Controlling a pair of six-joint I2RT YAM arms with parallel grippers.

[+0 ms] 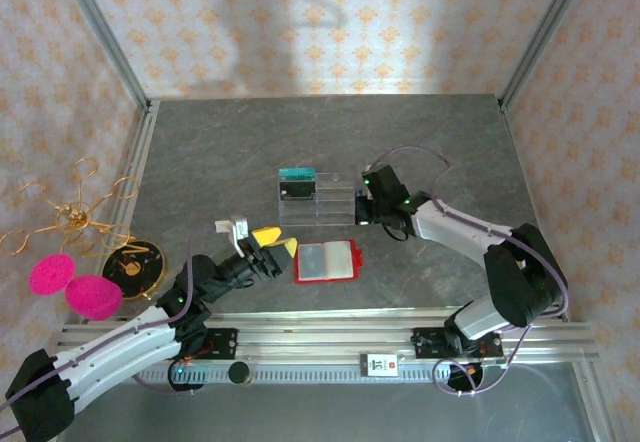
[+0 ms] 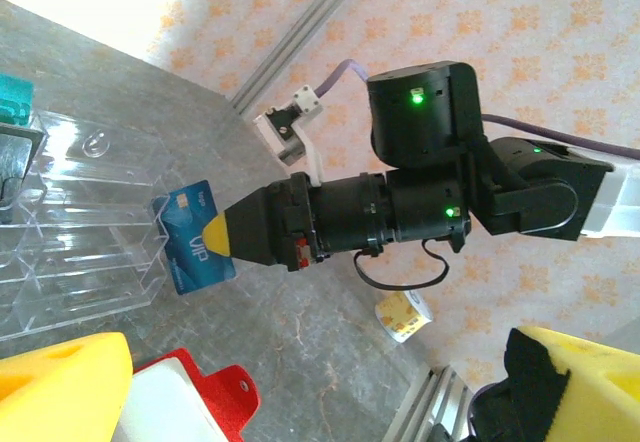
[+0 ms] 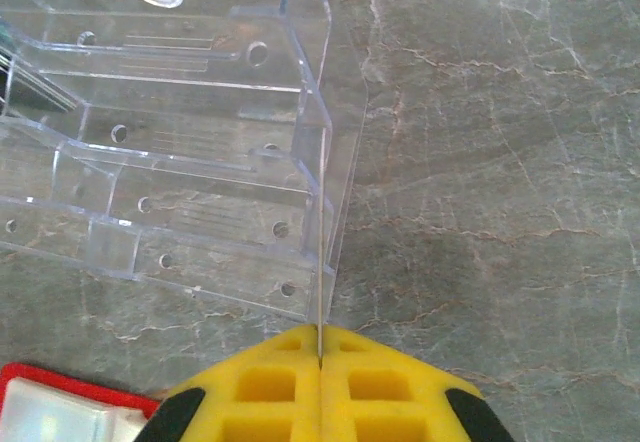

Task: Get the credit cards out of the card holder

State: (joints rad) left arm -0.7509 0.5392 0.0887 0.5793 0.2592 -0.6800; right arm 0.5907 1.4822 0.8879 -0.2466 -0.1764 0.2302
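The right hand (image 2: 218, 235) is pressed together, pinching the blue credit card (image 2: 190, 227) by one end. The card stands on edge just beside the right end wall of the clear tray (image 1: 318, 200); contact between them cannot be confirmed. The left hand (image 1: 274, 243) is spread wide, holding nothing, just left of the card holder (image 1: 328, 261). The holder lies open on the tabletop (image 1: 440, 142), near of the tray, pale pockets facing up. A teal card (image 1: 297, 174) sits at the tray's far left.
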